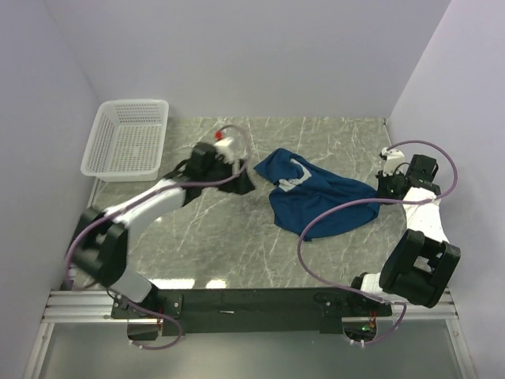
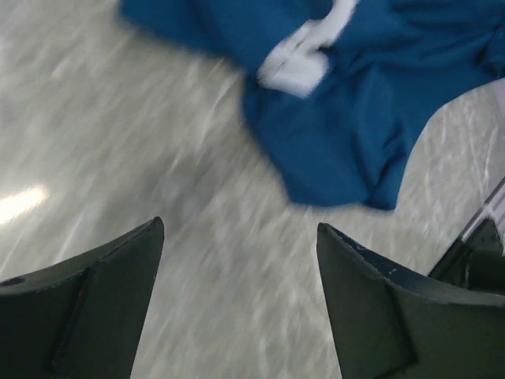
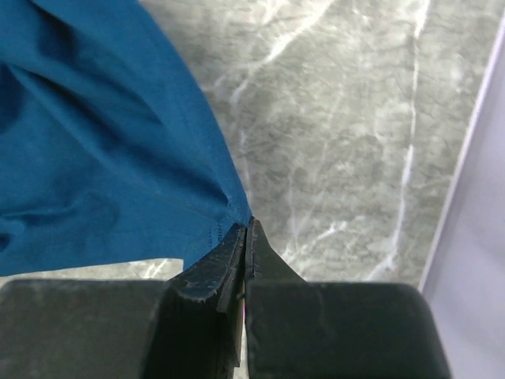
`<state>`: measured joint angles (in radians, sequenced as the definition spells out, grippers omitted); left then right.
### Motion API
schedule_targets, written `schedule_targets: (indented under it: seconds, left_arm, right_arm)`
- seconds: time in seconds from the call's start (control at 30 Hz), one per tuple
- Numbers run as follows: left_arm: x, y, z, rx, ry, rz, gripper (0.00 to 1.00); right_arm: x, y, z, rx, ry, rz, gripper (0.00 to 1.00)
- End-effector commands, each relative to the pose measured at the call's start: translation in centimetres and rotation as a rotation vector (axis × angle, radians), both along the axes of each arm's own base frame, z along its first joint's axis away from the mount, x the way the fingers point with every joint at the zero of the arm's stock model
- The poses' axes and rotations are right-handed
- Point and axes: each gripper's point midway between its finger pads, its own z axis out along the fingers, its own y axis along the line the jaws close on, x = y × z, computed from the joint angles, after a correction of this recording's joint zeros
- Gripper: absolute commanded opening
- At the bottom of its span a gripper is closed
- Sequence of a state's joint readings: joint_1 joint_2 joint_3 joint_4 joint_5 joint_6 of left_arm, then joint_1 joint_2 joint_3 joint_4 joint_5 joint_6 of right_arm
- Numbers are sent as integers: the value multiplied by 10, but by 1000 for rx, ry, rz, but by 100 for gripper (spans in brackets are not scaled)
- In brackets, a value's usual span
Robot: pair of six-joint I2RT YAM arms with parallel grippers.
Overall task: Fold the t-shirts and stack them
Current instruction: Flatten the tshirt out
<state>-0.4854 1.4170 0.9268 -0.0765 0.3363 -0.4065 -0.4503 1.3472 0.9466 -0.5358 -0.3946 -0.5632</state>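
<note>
One dark blue t-shirt (image 1: 316, 201) lies crumpled in the middle of the marble table, with a pale patch (image 1: 293, 178) showing at a fold. My left gripper (image 1: 241, 178) hovers just left of the shirt, open. In the left wrist view the gripper (image 2: 237, 225) has only bare table between its fingers, and the t-shirt (image 2: 355, 118) lies ahead of them. My right gripper (image 1: 383, 189) is at the shirt's right end. In the right wrist view that gripper (image 3: 248, 225) is shut, pinching the hem corner of the t-shirt (image 3: 87, 142).
A white lattice basket (image 1: 134, 103) stands at the back left of the table against the left wall. Walls close the table on the left, back and right. The right gripper sits near the right wall (image 3: 473, 205).
</note>
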Motion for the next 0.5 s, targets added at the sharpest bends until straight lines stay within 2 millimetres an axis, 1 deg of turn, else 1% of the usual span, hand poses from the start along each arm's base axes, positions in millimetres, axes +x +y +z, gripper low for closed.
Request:
schedule_targets:
  seconds: [0.0,0.03,0.07,0.1,0.13,0.17,0.2,0.23,0.27,0.3,0.33,0.4,0.43,0.47]
  left_arm:
    - [40,-51,18,33,-54,1,81]
    - [41,-72,-17,108,-10,-44,79]
    - [53,-90,-3,122,-43,-56,79]
    - [63,-96,-11,181,-63,-34,79]
    - [63,-113,-43,262,-50,-75,79]
    - [78,-130,-26,258,-102,-75,79]
    - [82,-133,-58,340,-72,-81,76]
    - [90,-154,-41,313,-111,-95,71]
    - [96,-158,-45,338,-117,-77,68]
    - [99,-161,-68,373,-81,-75,65]
    - [108,-172,-53,352,-114,-61,63]
    - [114,-180,-55,352,-116,-46,60]
    - [116,-187,-55,335,-123,-42,58]
    - [117,-189,-54,327,-128,-34,57]
  right_arm:
    - [7,5,6,18,-51,42,0]
    - [6,6,5,21,-50,43,0]
    - [6,8,4,30,-50,53,0]
    - [5,9,4,34,-49,56,0]
    - [4,10,2,39,-46,62,0]
    - [3,12,1,44,-45,66,0]
    - [2,16,-1,59,-43,76,0]
    - [2,17,-1,65,-46,81,0]
    - [1,19,-3,73,-43,84,0]
    - [-1,21,-6,84,-37,87,0]
    - [-1,23,-7,90,-36,92,0]
    - [-3,26,-10,107,-29,102,0]
    - [-3,26,-12,112,-25,103,0]
    - [-2,26,-12,112,-27,104,0]
